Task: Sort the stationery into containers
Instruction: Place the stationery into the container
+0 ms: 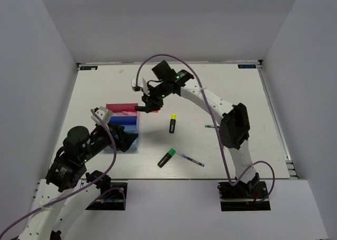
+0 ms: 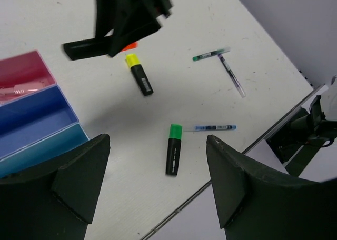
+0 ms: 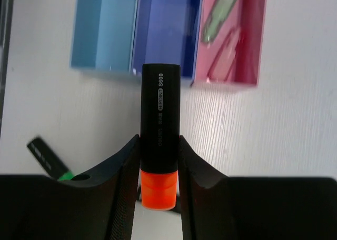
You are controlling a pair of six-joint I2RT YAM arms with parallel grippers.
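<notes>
My right gripper (image 3: pixel 159 145) is shut on a black highlighter with an orange cap (image 3: pixel 159 108), held above the table just right of the trays (image 1: pixel 145 107). The magenta tray (image 3: pixel 247 40) holds a pale teal marker (image 3: pixel 218 13) and a pink piece (image 3: pixel 224 61). The blue tray (image 3: pixel 163 24) and the light blue tray (image 3: pixel 102 29) adjoin it. A yellow-capped highlighter (image 1: pixel 172 123), a green-capped highlighter (image 1: pixel 167 158) and a blue-white pen (image 1: pixel 190 159) lie on the table. My left gripper (image 2: pixel 158 145) is open and empty, over the near end of the trays (image 1: pixel 124 140).
Two more thin pens (image 2: pixel 210 54) (image 2: pixel 231 74) lie toward the right of the table. The table's front edge (image 2: pixel 247 145) runs close in front of the green-capped highlighter (image 2: pixel 173 149). White walls enclose the table on three sides.
</notes>
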